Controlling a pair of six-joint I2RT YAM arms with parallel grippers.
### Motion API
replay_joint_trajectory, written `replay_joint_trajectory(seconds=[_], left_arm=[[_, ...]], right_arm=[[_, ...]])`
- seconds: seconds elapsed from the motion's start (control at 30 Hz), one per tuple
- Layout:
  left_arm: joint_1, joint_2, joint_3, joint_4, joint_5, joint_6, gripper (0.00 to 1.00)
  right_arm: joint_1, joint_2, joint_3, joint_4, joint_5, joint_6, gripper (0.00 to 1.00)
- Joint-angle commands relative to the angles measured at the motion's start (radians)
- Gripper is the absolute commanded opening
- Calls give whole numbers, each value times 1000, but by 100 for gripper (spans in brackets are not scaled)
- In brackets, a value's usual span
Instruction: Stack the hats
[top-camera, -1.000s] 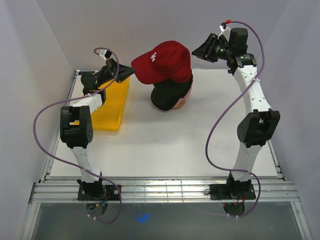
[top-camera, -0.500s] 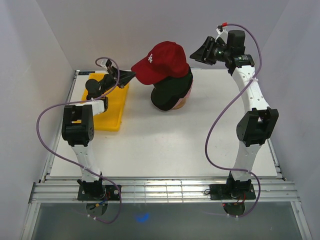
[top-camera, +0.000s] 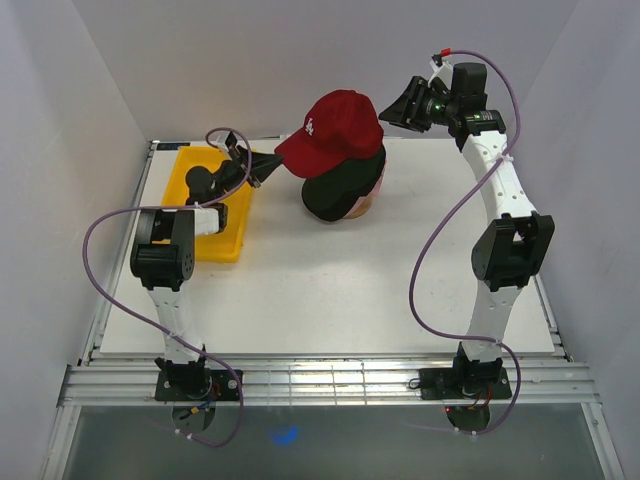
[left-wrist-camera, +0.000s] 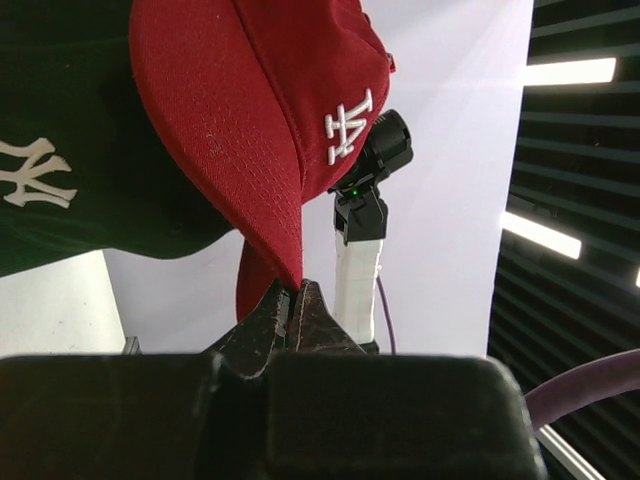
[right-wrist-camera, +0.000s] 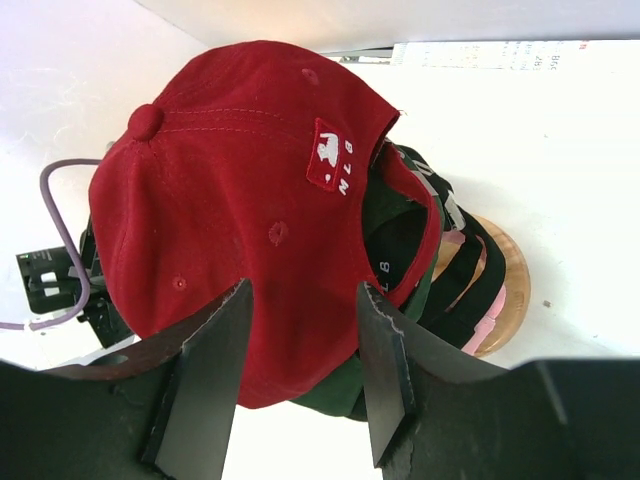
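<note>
A red cap (top-camera: 338, 122) with a white logo sits tilted on top of a stack of dark caps (top-camera: 340, 188) at the back middle of the table. My left gripper (top-camera: 268, 166) is shut on the tip of the red brim; the left wrist view shows the brim edge (left-wrist-camera: 285, 250) pinched between the jaws (left-wrist-camera: 298, 292), with a dark green cap (left-wrist-camera: 70, 120) beside it. My right gripper (top-camera: 396, 106) is open just behind the cap's back. In the right wrist view its jaws (right-wrist-camera: 303, 292) stand apart over the red crown (right-wrist-camera: 220, 190), not touching it.
A yellow tray (top-camera: 226, 232) lies at the back left under my left arm. The caps rest on a wooden stand (right-wrist-camera: 508, 285), and a pink strap (right-wrist-camera: 491, 322) shows low in the stack. White walls close in behind and at both sides.
My left gripper has moved right and toward the stack with the red brim in it. The red cap has shifted right and settled over the dark caps. The right gripper barely moved.
</note>
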Motion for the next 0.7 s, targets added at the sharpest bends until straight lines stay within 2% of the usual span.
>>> replay_joint_trajectory(seconds=[0.0, 0.23, 0.4, 0.67], left_arm=[[-11, -64, -27, 395, -28, 19, 0], [-31, -95, -142, 405, -31, 53, 0], [-40, -99, -158, 408, -25, 62, 0], [-40, -23, -158, 401, -8, 36, 0]], right_arm=[[4, -3, 38, -1, -2, -23, 52], [4, -4, 40, -1, -2, -21, 51], [4, -3, 46, -9, -2, -23, 51], [4, -20, 34, -16, 1, -37, 51]])
